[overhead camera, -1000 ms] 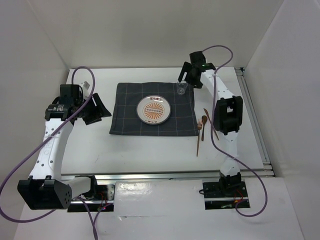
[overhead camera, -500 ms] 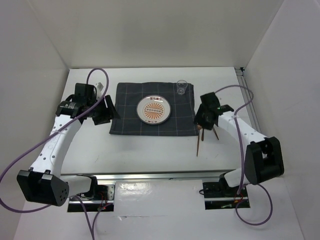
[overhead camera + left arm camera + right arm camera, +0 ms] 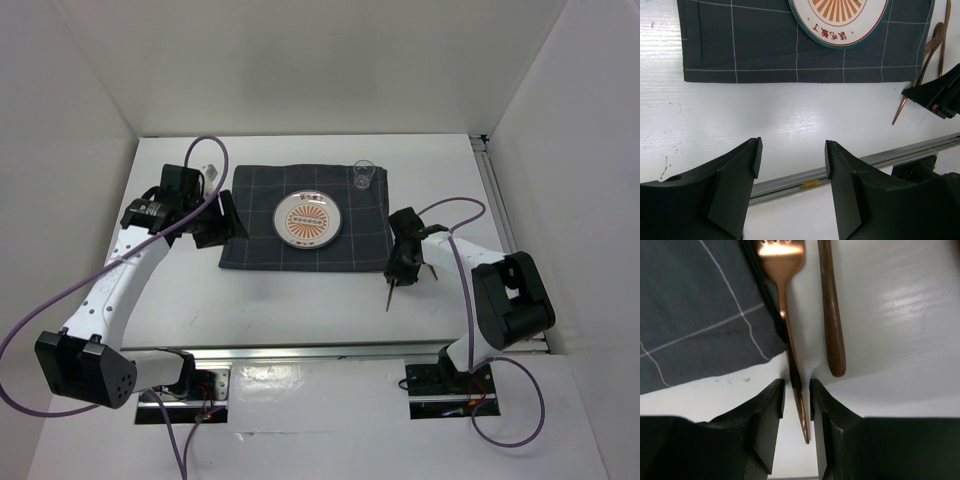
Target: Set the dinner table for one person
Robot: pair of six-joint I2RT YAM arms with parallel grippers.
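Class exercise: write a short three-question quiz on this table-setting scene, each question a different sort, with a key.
1. True or false: the glass stands on the plate.
2. What lies between the right claw's fingers? A) the fork's handle B) the glass C) the plate's rim
3. Is the left claw open or shut?
Key: 1 false, it stands on the cloth's far right corner; 2 A; 3 open, holding nothing.
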